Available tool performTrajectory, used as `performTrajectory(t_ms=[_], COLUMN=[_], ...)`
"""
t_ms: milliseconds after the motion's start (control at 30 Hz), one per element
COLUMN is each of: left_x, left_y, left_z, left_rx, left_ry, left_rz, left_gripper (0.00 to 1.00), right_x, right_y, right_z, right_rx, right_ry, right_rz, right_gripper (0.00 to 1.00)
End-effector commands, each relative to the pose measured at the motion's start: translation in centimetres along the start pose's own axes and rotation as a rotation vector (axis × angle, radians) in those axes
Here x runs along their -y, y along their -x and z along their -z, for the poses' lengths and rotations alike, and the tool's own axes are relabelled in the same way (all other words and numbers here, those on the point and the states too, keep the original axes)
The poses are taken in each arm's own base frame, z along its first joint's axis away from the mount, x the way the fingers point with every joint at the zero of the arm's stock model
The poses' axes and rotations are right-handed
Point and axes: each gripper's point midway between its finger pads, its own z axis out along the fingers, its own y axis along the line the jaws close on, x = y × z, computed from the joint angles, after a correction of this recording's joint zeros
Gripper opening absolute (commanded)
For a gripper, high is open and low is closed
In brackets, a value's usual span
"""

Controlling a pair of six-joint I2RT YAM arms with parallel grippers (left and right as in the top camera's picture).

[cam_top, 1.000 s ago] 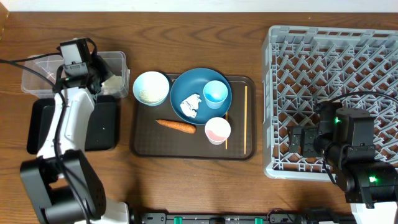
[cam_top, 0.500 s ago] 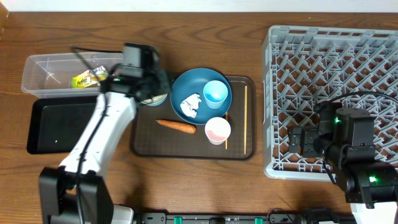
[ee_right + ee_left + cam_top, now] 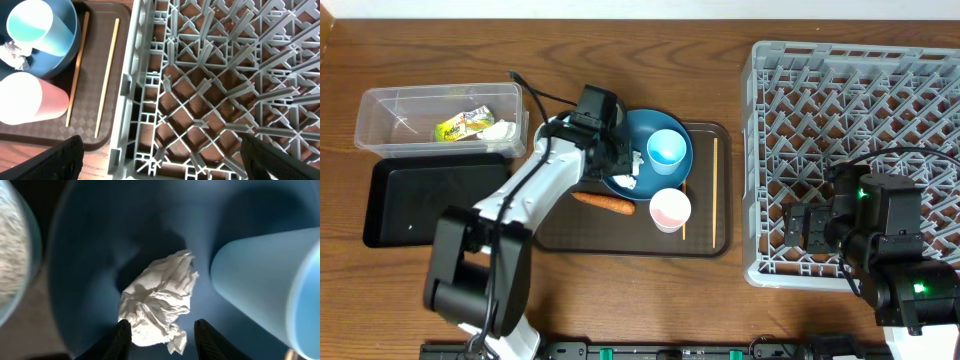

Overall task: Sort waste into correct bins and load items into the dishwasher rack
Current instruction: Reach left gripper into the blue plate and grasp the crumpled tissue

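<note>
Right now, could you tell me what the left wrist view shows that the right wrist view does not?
Only left wrist: the rice bowl and the left gripper, open astride the tissue wad. Only right wrist: grey rack, chopsticks, pink cup, brown tray. Both: the blue dish, the light-blue cup in it and the tissue wad, barely visible from the right wrist.

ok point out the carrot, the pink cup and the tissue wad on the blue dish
carrot (image 3: 603, 203): overhead view, middle of its body
pink cup (image 3: 670, 208): overhead view, centre of its open mouth
tissue wad (image 3: 157, 300): left wrist view, centre of the crumple
</note>
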Motion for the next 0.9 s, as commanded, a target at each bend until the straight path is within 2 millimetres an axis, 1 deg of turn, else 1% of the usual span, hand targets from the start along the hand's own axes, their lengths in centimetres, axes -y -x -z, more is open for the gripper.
performTrajectory(t_ms=[0, 100, 200, 233, 333, 367, 400, 567, 667, 767, 867], left_x=[-0.6, -1.1, -1.2, -1.2, -1.1, -1.1, -1.1, -1.1, -0.8, -0.2, -0.2], left_y=[-1.0, -1.5, -1.7, -1.7, -1.5, -1.4, -1.3, -1.3, -0.9, 0.1, 1.4], left_z=[-1.2, -2.1, -2.5, -2.5, -2.5, -2.5, -2.5, -2.5, -2.0, -0.4, 1.7], left_rx=[-0.047, -0.076, -0.086, -0.085, -0.076, -0.072, -0.07, -0.068, -0.055, -0.009, 0.06], left_ry=[0.018, 0.03, 0.034, 0.035, 0.031, 0.029, 0.028, 0.027, 0.022, 0.004, 0.007], left_rz=[-0.003, 0.003, 0.005, 0.005, 0.003, 0.002, 0.002, 0.002, -0.002, -0.008, -0.007], left_gripper=[0.44, 0.44, 0.43, 0.37, 0.12, 0.08, 0.06, 0.06, 0.06, 0.06, 0.06], right_x=[-0.1, -0.1, -0.1, -0.1, -0.1, -0.1, -0.1, -0.1, -0.1, -0.1, -0.1], right_y=[0.5, 0.5, 0.5, 0.5, 0.5, 0.5, 0.5, 0.5, 0.5, 0.5, 0.5], right_z=[0.5, 0.5, 0.5, 0.5, 0.5, 0.5, 0.5, 0.5, 0.5, 0.5, 0.5], right_rx=[0.017, 0.017, 0.017, 0.017, 0.017, 0.017, 0.017, 0.017, 0.016, 0.016, 0.016], right_ry=[0.002, 0.002, 0.002, 0.002, 0.002, 0.002, 0.002, 0.002, 0.001, 0.001, 0.001], right_rz=[0.014, 0.014, 0.014, 0.014, 0.014, 0.014, 0.014, 0.014, 0.014, 0.014, 0.014], right_gripper=[0.99, 0.99, 0.99, 0.99, 0.99, 0.99, 0.99, 0.99, 0.99, 0.99, 0.99])
